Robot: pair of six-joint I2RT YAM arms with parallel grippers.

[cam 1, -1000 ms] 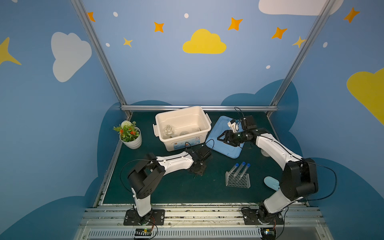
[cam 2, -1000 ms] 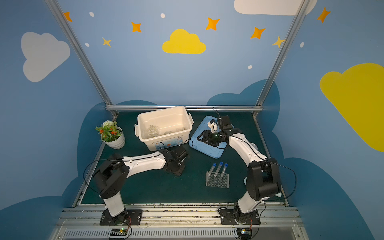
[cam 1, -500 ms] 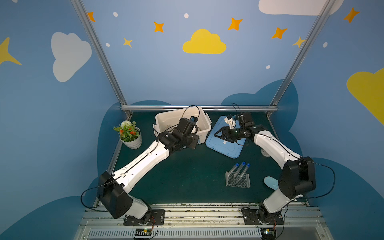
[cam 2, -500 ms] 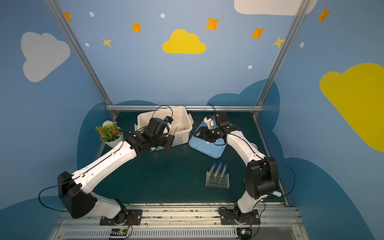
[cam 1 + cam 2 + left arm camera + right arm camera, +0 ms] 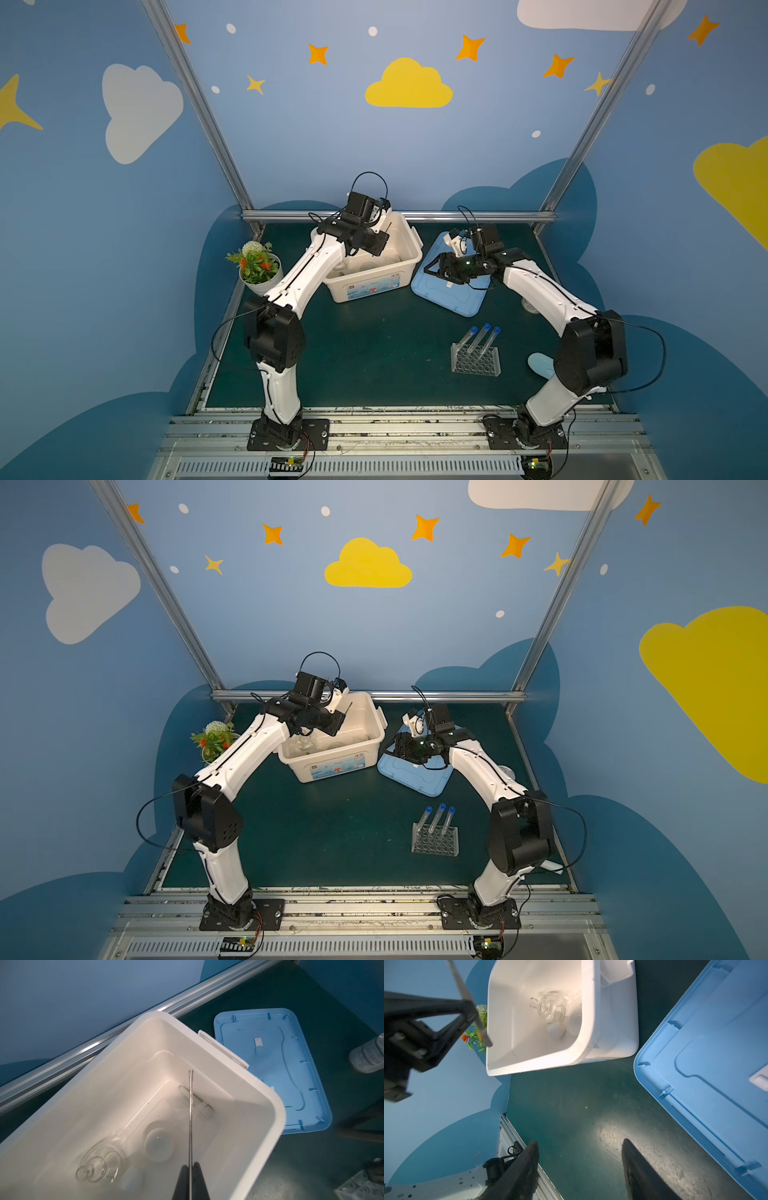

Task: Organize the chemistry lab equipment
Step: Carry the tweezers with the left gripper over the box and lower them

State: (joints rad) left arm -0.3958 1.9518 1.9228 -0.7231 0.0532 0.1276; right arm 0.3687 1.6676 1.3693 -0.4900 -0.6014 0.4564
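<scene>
The left gripper (image 5: 190, 1165) hangs over the white bin (image 5: 276, 1109) at the back edge of the desk. Its jaws are pinched tight on the metal tweezers (image 5: 190, 1115), which reach out above the round glass flask (image 5: 97, 1164) and white bowl (image 5: 159, 1145) lying inside the bin. The right gripper (image 5: 579, 1145) hovers over the blue lid (image 5: 716, 1043), jaws spread wide and empty, while 3 blue-capped test tubes (image 5: 482, 338) lean in the clear rack (image 5: 476, 363) toward the front right corner.

The green mat (image 5: 374, 353) bears bin (image 5: 365, 286), lid (image 5: 453, 295), rack (image 5: 476, 359), plant (image 5: 259, 266), scoop (image 5: 540, 363).
</scene>
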